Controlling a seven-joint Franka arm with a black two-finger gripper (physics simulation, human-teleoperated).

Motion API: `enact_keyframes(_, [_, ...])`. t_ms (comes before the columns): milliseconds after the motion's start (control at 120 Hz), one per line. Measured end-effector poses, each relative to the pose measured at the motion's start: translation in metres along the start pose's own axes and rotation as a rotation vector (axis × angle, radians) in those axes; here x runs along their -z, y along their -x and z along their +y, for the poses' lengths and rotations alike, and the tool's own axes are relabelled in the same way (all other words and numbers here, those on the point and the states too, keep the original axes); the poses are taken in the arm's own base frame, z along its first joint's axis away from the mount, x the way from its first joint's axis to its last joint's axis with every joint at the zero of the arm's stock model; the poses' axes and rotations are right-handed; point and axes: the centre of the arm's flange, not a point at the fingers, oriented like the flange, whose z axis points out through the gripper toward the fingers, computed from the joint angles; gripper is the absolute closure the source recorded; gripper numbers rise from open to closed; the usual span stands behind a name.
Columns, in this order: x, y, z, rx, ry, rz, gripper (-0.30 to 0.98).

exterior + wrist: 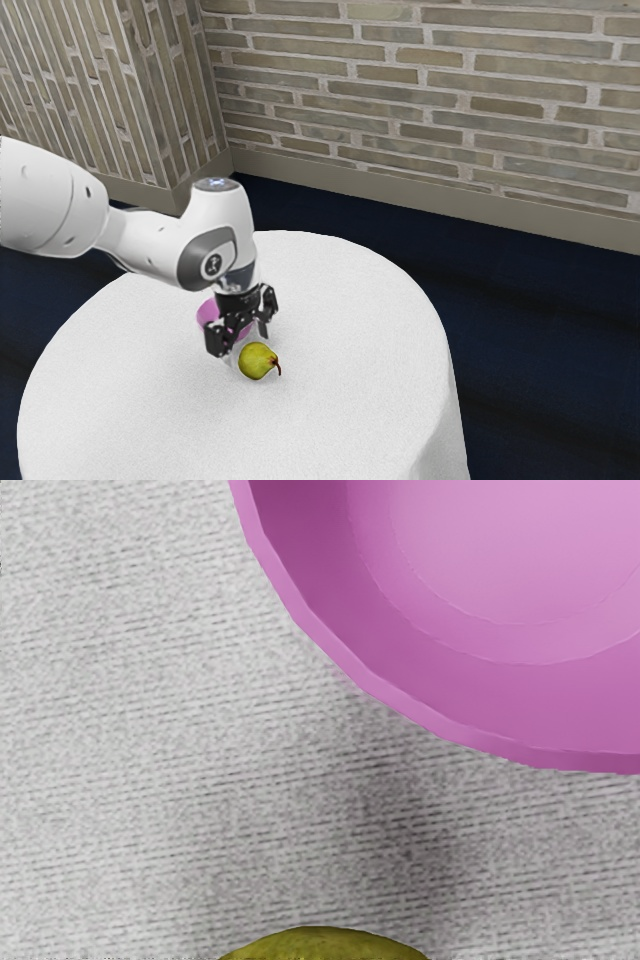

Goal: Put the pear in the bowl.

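Claw (249, 342): over worktop (350, 410); could not tell whether open, closed or gripping.
Pear (257, 361): at claw's lower end, outside bowl, stem toward exterior view's right.
Bowl (208, 314): pink, stood partly behind claw, farther left than pear.

Arm bent, gripper (249, 340) low, apparently pointing downward
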Motion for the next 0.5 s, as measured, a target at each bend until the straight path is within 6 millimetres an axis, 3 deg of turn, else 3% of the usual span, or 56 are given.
enact_keyframes(225, [-0.009,0.013,0.000,0.017,-0.015,0.002,0.03])
enact_keyframes(500, [-0.016,0.022,0.001,0.042,-0.026,-0.004,0.18])
